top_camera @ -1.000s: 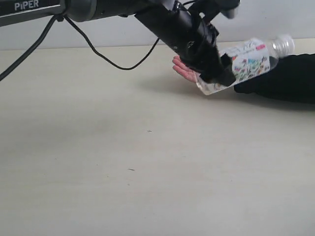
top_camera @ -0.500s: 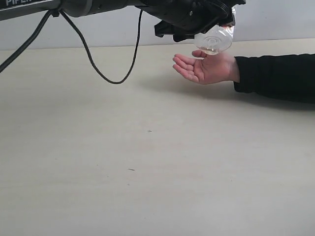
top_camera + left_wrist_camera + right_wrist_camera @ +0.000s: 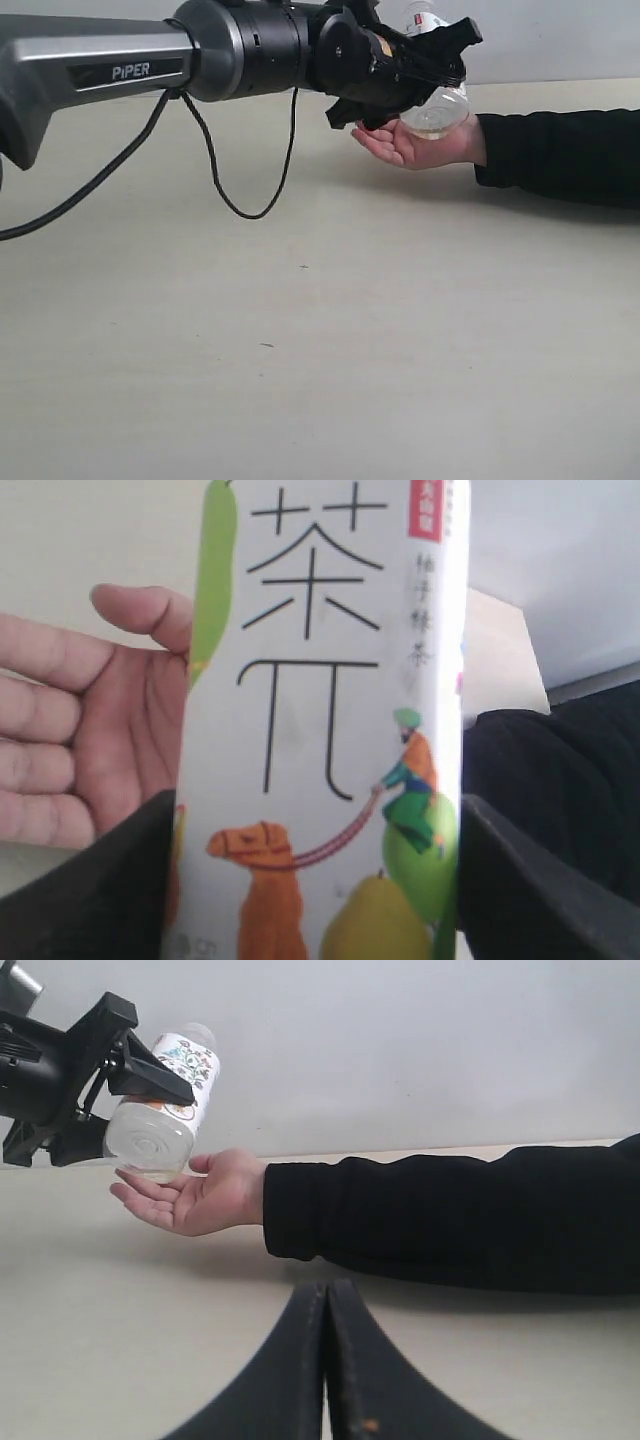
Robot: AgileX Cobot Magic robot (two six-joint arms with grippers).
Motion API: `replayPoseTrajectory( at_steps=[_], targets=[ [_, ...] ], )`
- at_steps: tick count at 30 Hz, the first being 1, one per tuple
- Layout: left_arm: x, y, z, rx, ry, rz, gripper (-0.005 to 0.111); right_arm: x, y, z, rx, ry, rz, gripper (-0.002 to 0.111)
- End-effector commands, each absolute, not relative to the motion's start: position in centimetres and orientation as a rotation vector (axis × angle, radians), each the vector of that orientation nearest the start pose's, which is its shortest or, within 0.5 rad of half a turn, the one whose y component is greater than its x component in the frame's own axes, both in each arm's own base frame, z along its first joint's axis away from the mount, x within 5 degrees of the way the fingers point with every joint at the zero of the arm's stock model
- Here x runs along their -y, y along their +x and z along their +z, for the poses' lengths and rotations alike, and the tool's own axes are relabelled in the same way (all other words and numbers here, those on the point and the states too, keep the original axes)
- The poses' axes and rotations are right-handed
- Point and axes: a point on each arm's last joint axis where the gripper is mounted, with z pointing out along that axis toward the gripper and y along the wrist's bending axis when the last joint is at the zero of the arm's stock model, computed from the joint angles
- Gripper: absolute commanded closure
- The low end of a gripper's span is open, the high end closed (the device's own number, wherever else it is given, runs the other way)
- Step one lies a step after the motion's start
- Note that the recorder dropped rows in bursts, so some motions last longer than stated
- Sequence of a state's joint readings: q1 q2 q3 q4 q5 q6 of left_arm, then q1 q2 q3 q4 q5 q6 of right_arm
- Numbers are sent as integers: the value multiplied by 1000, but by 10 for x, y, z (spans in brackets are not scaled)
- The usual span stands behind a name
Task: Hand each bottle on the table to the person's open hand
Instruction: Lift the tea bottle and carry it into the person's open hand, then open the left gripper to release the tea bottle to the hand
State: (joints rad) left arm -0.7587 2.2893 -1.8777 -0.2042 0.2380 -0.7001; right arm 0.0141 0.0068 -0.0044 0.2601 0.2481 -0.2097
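Observation:
My left gripper is shut on the clear bottle with the colourful fruit label, its black fingers on either side of the label. The bottle stands roughly upright, cap up. Its round base sits just over the palm of the person's open hand; whether they touch I cannot tell. The hand lies palm up at the far right of the table. My right gripper hovers well above the table, shut and empty. No other bottle shows.
The person's black sleeve stretches along the table's far right edge. A black cable hangs in a loop from the left arm above the table. A pale wall rises behind the table.
The left arm swung round. The bottle turned from lying sideways across the hand to upright, base down over the palm. The hand stayed where it was.

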Motion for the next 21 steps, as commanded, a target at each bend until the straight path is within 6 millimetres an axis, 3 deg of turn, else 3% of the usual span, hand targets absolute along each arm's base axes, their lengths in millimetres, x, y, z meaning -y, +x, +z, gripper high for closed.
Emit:
replayPoseTrajectory(
  at_steps=[1, 11, 21],
  targets=[
    [375, 391, 187, -2280, -183, -1004, 107, -7, 55, 192, -1721, -24, 99, 108],
    [376, 396, 148, -2341, -224, -967, 107, -7, 55, 192, -1721, -24, 99, 108],
    [377, 397, 149, -2321, -225, -977, 106, -7, 55, 192, -1721, -24, 99, 108]
  ],
)
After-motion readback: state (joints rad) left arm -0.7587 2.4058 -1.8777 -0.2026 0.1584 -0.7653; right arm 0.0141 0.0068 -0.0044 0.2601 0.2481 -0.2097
